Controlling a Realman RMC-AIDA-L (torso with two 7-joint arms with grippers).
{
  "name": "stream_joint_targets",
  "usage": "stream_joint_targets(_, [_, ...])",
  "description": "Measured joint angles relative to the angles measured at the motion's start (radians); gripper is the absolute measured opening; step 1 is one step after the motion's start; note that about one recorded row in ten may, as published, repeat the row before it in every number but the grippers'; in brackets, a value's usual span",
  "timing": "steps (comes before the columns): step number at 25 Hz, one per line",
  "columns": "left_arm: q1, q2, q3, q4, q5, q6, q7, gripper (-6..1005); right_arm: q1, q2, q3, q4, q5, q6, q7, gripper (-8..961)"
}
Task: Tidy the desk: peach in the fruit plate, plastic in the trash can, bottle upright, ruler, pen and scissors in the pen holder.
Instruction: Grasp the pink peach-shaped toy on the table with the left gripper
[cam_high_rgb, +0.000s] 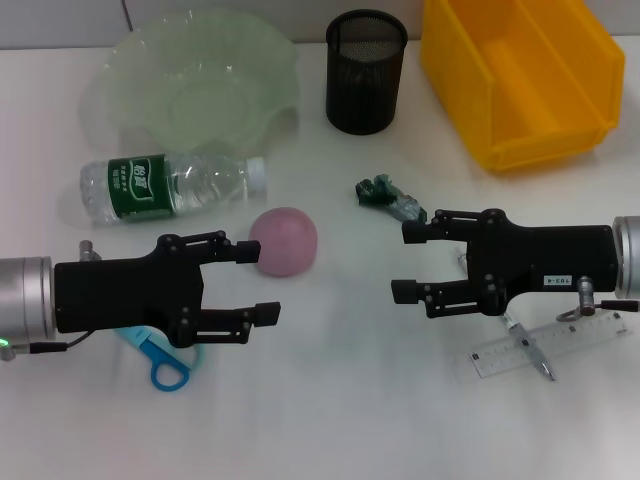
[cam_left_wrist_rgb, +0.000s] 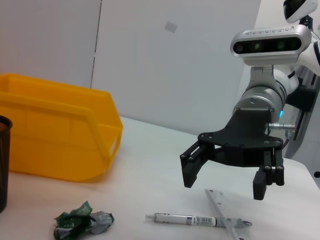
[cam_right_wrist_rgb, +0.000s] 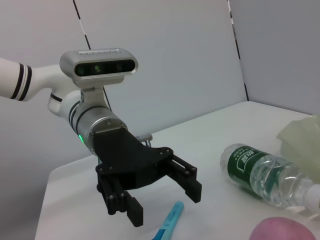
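Observation:
A pink peach (cam_high_rgb: 284, 241) lies mid-table, just beyond the upper finger of my open left gripper (cam_high_rgb: 258, 282). Blue scissors (cam_high_rgb: 160, 360) lie partly under that gripper. The bottle (cam_high_rgb: 170, 187) lies on its side in front of the green fruit plate (cam_high_rgb: 200, 80). Crumpled green plastic (cam_high_rgb: 390, 197) sits just beyond my open right gripper (cam_high_rgb: 407, 262). A clear ruler (cam_high_rgb: 550, 345) and a pen (cam_high_rgb: 530, 352) lie under the right hand. The black mesh pen holder (cam_high_rgb: 365, 70) and the yellow trash can (cam_high_rgb: 520, 70) stand at the back. Both grippers hold nothing.
The left wrist view shows the right gripper (cam_left_wrist_rgb: 224, 184) above the pen (cam_left_wrist_rgb: 195, 219) and ruler (cam_left_wrist_rgb: 225, 212), with the plastic (cam_left_wrist_rgb: 82, 222) nearer the bin (cam_left_wrist_rgb: 55, 140). The right wrist view shows the left gripper (cam_right_wrist_rgb: 165, 202), scissors (cam_right_wrist_rgb: 170, 222) and bottle (cam_right_wrist_rgb: 265, 172).

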Motion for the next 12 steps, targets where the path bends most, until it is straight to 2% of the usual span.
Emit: stream_joint_targets(12, [-0.015,0.004,-0.003,0.004,0.0,-0.013,-0.001,803,0.0,0.0,0.0,0.0,0.0,-0.008,0.0,822])
